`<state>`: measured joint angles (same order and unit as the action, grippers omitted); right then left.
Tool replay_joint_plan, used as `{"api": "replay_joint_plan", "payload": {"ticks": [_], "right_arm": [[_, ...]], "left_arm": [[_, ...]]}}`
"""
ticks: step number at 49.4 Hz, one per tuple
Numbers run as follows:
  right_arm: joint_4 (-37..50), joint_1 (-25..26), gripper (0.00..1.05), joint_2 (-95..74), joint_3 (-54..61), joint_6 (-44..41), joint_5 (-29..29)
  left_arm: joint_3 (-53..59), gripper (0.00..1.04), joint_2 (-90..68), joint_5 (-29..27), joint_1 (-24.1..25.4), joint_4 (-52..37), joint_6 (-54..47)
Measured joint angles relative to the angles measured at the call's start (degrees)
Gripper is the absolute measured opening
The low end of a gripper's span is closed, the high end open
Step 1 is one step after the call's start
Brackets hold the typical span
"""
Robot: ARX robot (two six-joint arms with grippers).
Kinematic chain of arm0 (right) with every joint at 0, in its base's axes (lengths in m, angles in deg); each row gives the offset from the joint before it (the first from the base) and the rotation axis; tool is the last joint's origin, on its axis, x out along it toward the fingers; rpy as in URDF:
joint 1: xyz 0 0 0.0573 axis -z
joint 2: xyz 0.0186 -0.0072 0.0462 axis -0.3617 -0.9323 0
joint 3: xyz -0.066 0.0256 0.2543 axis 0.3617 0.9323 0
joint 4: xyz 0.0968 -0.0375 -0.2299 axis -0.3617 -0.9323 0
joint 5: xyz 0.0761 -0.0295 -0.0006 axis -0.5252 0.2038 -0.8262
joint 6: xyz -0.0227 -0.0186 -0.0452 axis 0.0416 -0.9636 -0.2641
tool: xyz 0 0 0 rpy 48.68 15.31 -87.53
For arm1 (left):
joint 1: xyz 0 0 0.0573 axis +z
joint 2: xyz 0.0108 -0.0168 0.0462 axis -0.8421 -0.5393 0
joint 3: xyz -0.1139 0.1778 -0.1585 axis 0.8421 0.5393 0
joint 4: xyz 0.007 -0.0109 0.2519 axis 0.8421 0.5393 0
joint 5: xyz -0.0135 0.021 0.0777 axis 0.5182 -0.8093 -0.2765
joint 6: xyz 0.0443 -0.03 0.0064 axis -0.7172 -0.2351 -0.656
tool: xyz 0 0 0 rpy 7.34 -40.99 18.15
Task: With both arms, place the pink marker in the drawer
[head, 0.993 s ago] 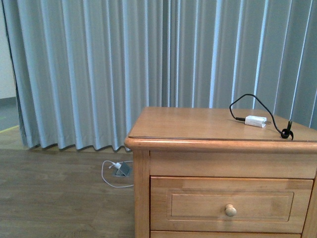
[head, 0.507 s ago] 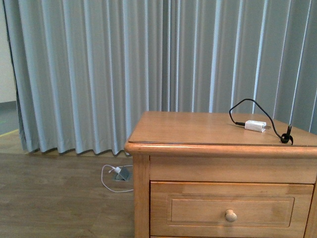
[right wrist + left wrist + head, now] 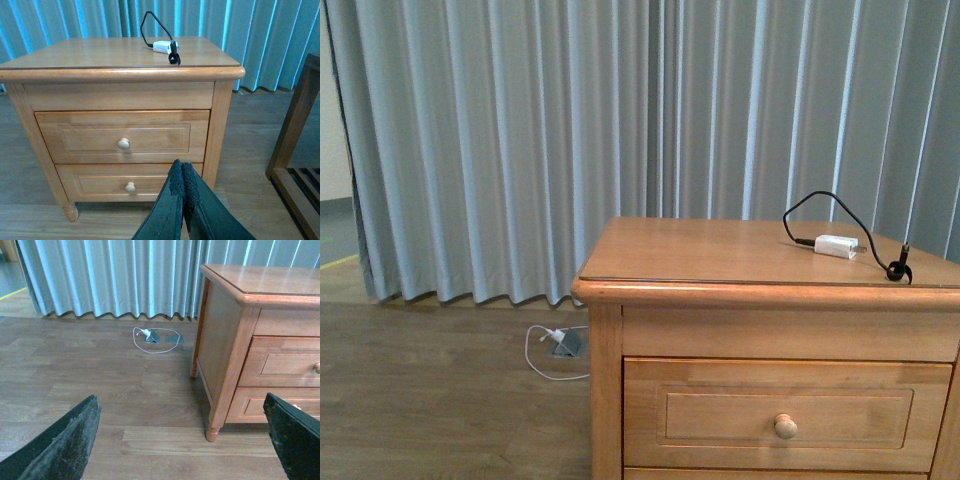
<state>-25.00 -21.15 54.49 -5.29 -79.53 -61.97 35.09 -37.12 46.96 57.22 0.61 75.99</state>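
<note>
So the front camera has bobbed a bit over the last second and is back roughly where it was; nothing on the honey-coloured wooden cabinet (image 3: 760,330) has moved; its upper drawer with the round pale knob (image 3: 123,144) is still closed. Left end effector (image 3: 185,440) spread wide, holding nothing; right end effector (image 3: 182,182) pinched together, empty. Pink marker isn't visible anywhere, just a white charger plug (image 3: 836,245); finding it comes first, I reckon.

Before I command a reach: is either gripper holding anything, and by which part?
Nothing is held. Left gripper is open and empty; right gripper is shut on nothing.
</note>
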Motion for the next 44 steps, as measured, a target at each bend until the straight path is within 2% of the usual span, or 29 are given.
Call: {"api": "replay_joint_plan", "payload": {"ticks": [29, 34, 44], "right_arm": [[-10.1, 0.0, 0.02, 10.1, 0.0, 0.0, 0.0], [-19.3, 0.0, 0.02, 17.2, 0.0, 0.0, -0.1], [-20.1, 0.0, 0.02, 19.6, -0.1, 0.0, -0.1]], "left_arm": [[0.0, 0.99, 0.0, 0.0, 0.0, 0.0, 0.0], [0.0, 0.99, 0.0, -0.1, 0.0, 0.0, 0.0], [0.0, 0.99, 0.0, 0.0, 0.0, 0.0, 0.0]]}}
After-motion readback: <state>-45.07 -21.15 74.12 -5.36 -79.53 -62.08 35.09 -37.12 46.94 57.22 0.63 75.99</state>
